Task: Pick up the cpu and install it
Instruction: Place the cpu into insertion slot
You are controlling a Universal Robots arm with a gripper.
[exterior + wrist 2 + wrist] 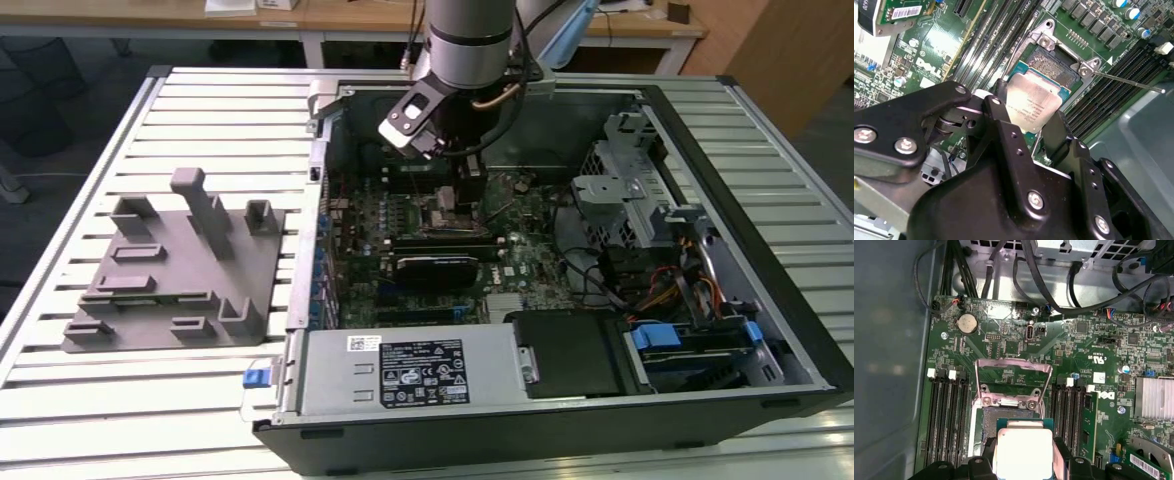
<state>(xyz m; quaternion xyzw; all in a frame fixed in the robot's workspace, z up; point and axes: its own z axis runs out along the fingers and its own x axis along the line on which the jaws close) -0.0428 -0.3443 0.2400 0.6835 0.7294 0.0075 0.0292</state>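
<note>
The cpu (pixel 1036 97) is a small square chip with a pale silver top and a green rim. My gripper (pixel 1026 114) is shut on it, one black finger (pixel 999 120) against each of two opposite edges. It hangs low over the open motherboard socket (pixel 1052 64), covering part of it, and the socket's contact field shows beyond it. I cannot tell whether it touches the socket. The first wrist view shows the cpu (pixel 1023 445) in the gripper (pixel 1024 454), with the raised metal load plate (pixel 1011 380) and socket (pixel 996 416) just past it. In the exterior view the gripper (pixel 454 190) reaches down inside the computer case.
The open computer case (pixel 747 130) lies on a slatted metal table (pixel 200 110). A grey plastic fixture (pixel 174 270) sits at the exterior view's left. Memory slots (pixel 946 415) flank the socket. Cables (pixel 1054 295), a drive cage (pixel 641 190) and a power supply (pixel 414 370) crowd the case.
</note>
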